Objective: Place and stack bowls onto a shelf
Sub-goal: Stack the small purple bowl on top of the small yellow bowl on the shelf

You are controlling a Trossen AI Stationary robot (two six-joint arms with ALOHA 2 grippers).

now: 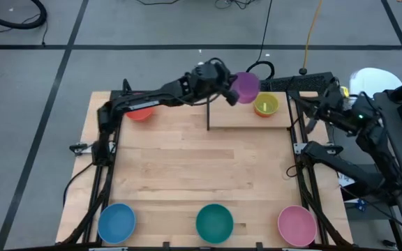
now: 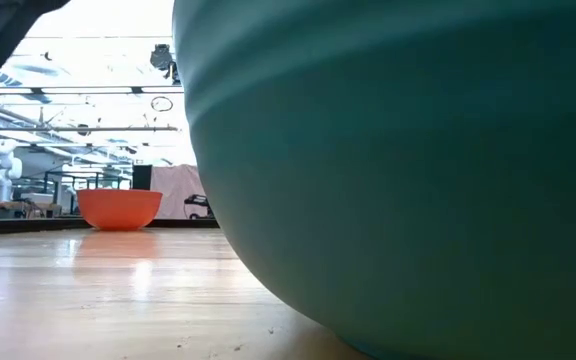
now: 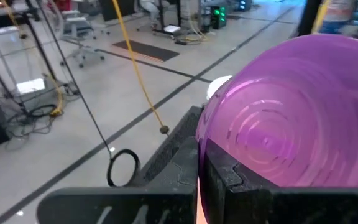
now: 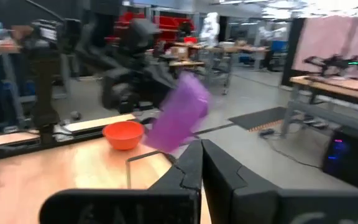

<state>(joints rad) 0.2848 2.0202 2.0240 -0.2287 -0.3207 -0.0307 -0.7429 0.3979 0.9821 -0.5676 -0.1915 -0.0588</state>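
— How many bowls can be counted?

— Seven bowls are seen. One blue bowl (image 1: 116, 222), one teal bowl (image 1: 214, 222) and one pink bowl (image 1: 297, 224) are lined up along the near edge of the wooden table (image 1: 187, 167): blue at the left corner, teal in the middle, pink at the right corner. One red-orange bowl (image 1: 139, 111) is set near the far left corner. One yellow bowl (image 1: 265, 105) is set in an orange bowl on the shelf (image 1: 243, 117) at the far edge of the table, toward the right. One purple bowl (image 1: 245, 85) is held up in the air, tipped on its side, just beside the yellow bowl.

— What is the purple bowl held by?

— It is clamped in the left gripper (image 1: 230, 89), with the fingers pressed on its rim, over the far edge of the shelf.

— And the other arm?

— The right gripper (image 4: 201, 163) is moving above the right end of the shelf, with its two fingers pressed together and nothing between them.

— How many shelves are there?

— One shelf is seen, with one thin black post (image 1: 208, 115) standing at its left end.

— Can any words or labels be read?

— No writing can be made out on the bowls or the shelf.
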